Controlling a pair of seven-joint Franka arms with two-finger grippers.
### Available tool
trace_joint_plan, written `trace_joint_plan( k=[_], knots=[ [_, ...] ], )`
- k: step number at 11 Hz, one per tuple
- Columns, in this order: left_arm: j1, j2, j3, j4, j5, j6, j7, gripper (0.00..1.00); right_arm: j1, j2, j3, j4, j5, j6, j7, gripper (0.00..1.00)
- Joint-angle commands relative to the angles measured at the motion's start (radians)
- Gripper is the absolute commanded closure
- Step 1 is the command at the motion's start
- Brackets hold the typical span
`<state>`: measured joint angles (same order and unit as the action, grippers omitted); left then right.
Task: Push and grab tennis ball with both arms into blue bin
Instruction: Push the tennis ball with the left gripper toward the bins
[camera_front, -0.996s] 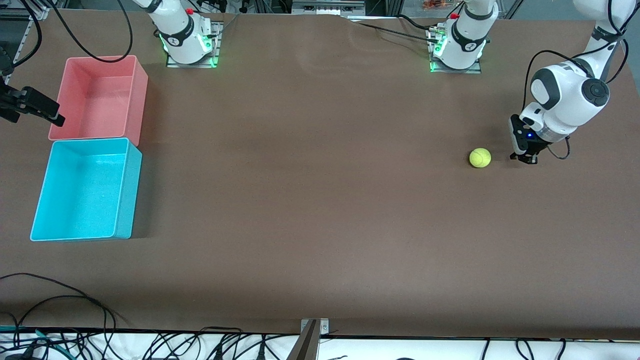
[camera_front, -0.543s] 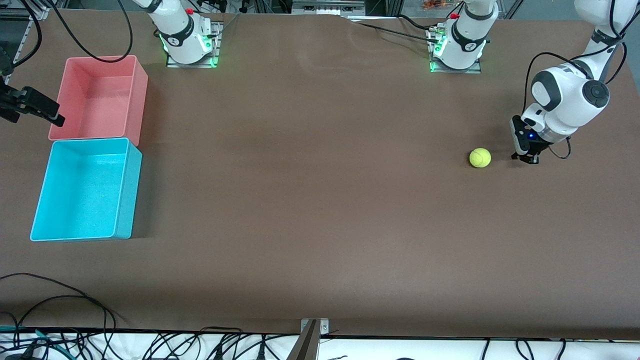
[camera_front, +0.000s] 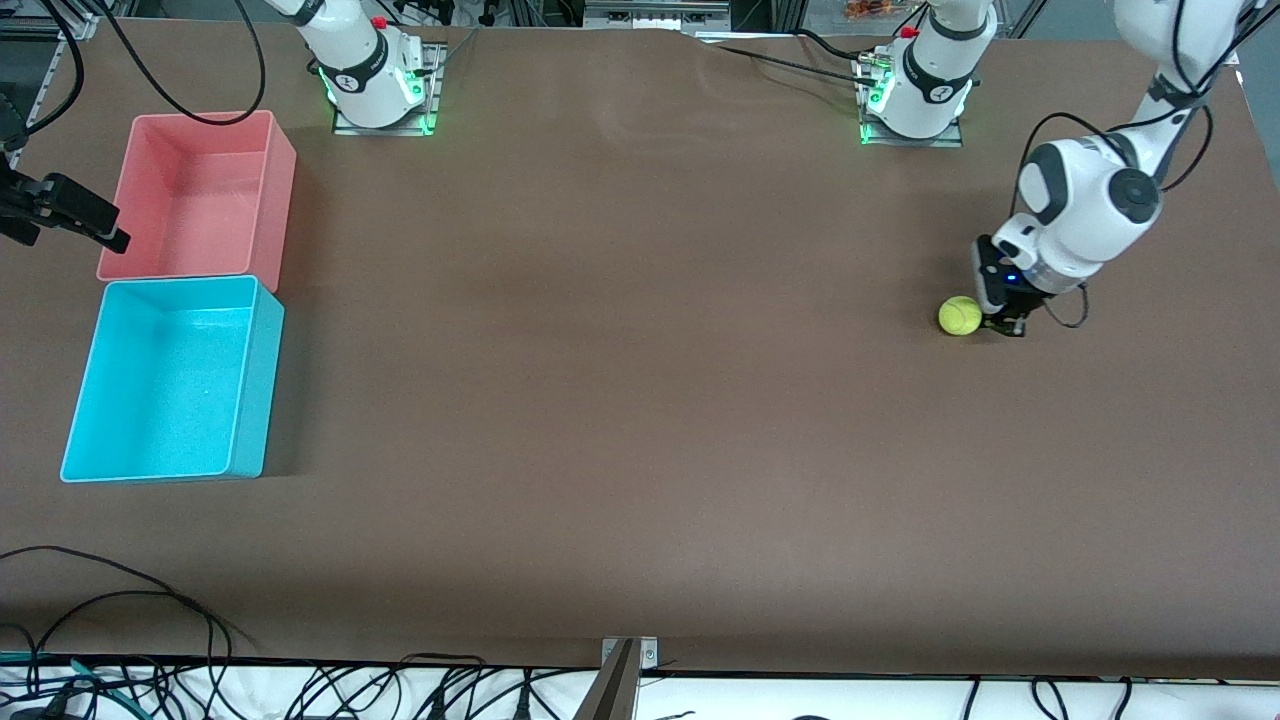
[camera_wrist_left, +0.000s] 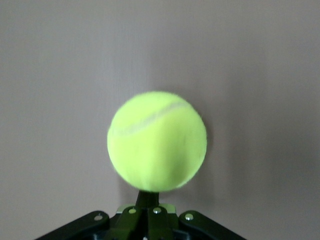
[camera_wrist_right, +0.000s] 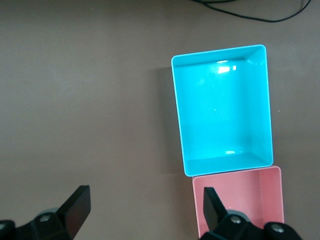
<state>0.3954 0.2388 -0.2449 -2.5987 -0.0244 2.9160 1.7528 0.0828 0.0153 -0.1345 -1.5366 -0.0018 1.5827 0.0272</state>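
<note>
The yellow-green tennis ball (camera_front: 960, 315) lies on the brown table near the left arm's end. My left gripper (camera_front: 1006, 322) is down at table level right beside it, on the side away from the bins. In the left wrist view the shut fingers (camera_wrist_left: 148, 200) touch the ball (camera_wrist_left: 157, 141). The blue bin (camera_front: 255, 380) stands empty at the right arm's end, nearer the front camera than the pink bin. My right gripper (camera_front: 105, 232) hangs open and empty in the air beside the pink bin. Its wrist view shows the blue bin (camera_wrist_right: 178, 100) below.
The pink bin (camera_front: 280, 190) stands empty against the blue bin, and also shows in the right wrist view (camera_wrist_right: 235, 172). A long stretch of bare table lies between ball and bins. Cables lie along the table's front edge (camera_front: 120, 600).
My left gripper has slid along the table toward the ball and now touches it. The ball has not moved. The right arm has not moved.
</note>
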Motion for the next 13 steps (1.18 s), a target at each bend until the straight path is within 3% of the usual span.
trace_joint_plan(
  k=[1,3,5,11,13],
  knots=[
    [-0.074,0.011,-0.149,-0.041,-0.026,0.092,-0.241,1.0,0.002,0.003,-0.004,0.016,0.019,-0.01,0.008,0.0],
    [-0.182,-0.012,-0.18,-0.034,-0.026,0.082,-0.422,1.0,0.002,0.003,-0.004,0.016,0.019,-0.007,0.008,0.0],
    [-0.19,-0.019,-0.18,-0.017,-0.025,0.034,-0.46,1.0,0.002,0.003,-0.004,0.015,0.019,-0.009,0.008,0.0],
    [0.015,-0.035,-0.182,-0.04,-0.016,0.028,-0.253,1.0,0.078,0.041,-0.001,0.009,0.017,-0.02,0.008,0.0],
    [0.088,-0.068,-0.18,-0.035,-0.017,-0.067,-0.234,1.0,0.11,0.061,0.001,0.003,0.017,-0.026,0.008,0.0]
  ],
)
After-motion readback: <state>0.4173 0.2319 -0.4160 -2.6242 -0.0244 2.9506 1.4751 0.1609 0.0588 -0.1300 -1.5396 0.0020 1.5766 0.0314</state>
